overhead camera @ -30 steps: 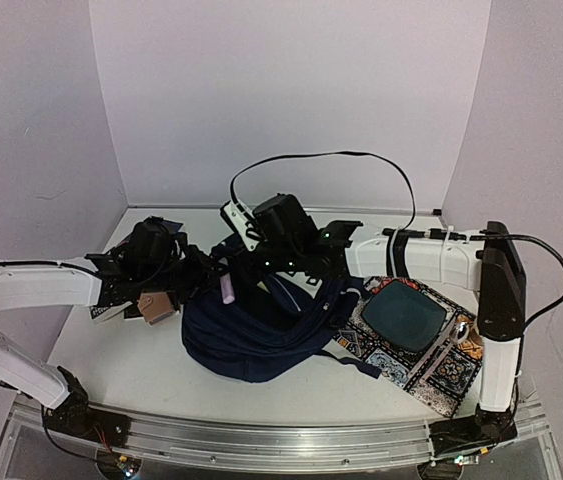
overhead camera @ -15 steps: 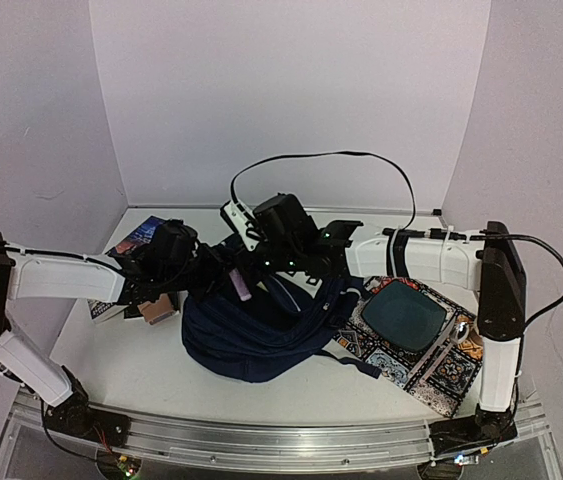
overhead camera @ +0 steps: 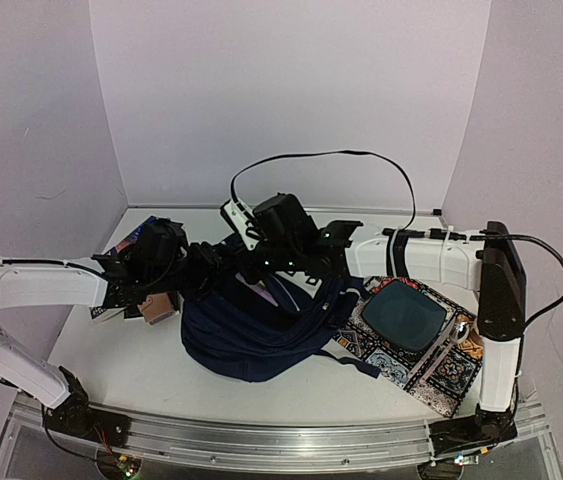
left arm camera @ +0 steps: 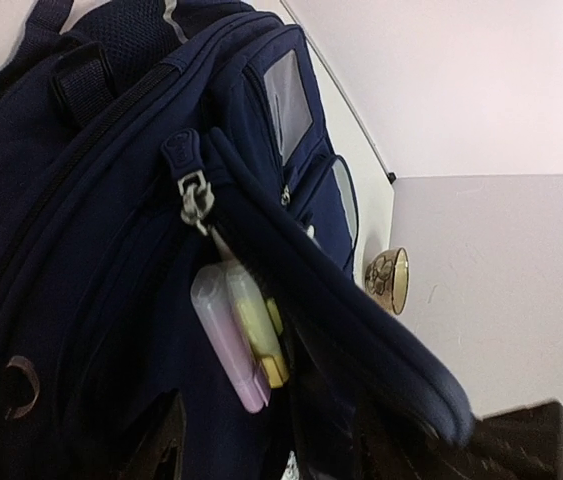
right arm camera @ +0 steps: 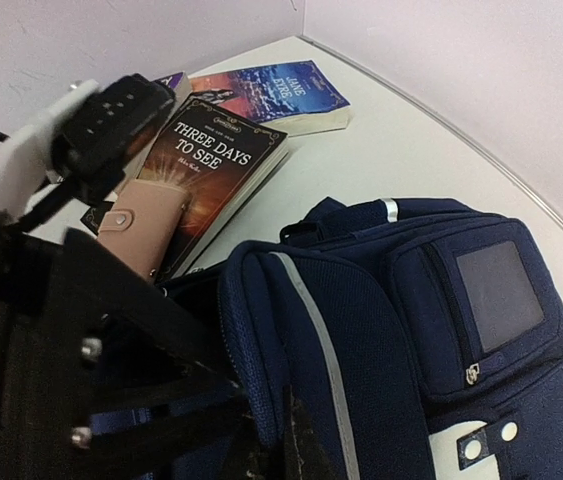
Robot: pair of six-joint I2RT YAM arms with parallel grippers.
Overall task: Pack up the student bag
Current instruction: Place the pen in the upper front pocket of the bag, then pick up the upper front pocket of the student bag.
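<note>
**Highlighter in the bag, left claw letting go**

Over the table, top view: bag (overhead camera: pixel 261 340) lies mid-table, mouth pulled up toward the back. Change against a second back: then the left claw (overhead camera: pixel 226 268) holds a lilac highlighter (overhead camera: pixel 260 289) outside the rim, now the highlighter sits inside the mouth. Right claw (overhead camera: pixel 259 265) is unmoved at the raised rim. Mat (overhead camera: pixel 431 375) is just right of the bag. Books (overhead camera: pixel 141 233) are to the left, under the left arm.

Left wrist view: highlighter lies just below the zipper pull (left arm camera: pixel 193 195), a yellow item (left arm camera: pixel 259 335) against it, both fully inside the bag. Left claw's jaws stand wide and clear of the highlighter. I read that as released.

Right wrist view: right claw (right arm camera: pixel 279 445) is pinched tight on the bag's rim, keeping the mouth open. Wallet (right arm camera: pixel 141 235) rests on the upper book (right arm camera: pixel 216 160), close beside the bag.

Judgement: two highlighters are in, lying inside the bag. Books and wallet look like the remaining load.

Room: both claws crowd the mouth. The left arm's free way out is back leftward, above the books. The wall is close behind. Table (overhead camera: pixel 111 365) is open in front of the bag.
</note>
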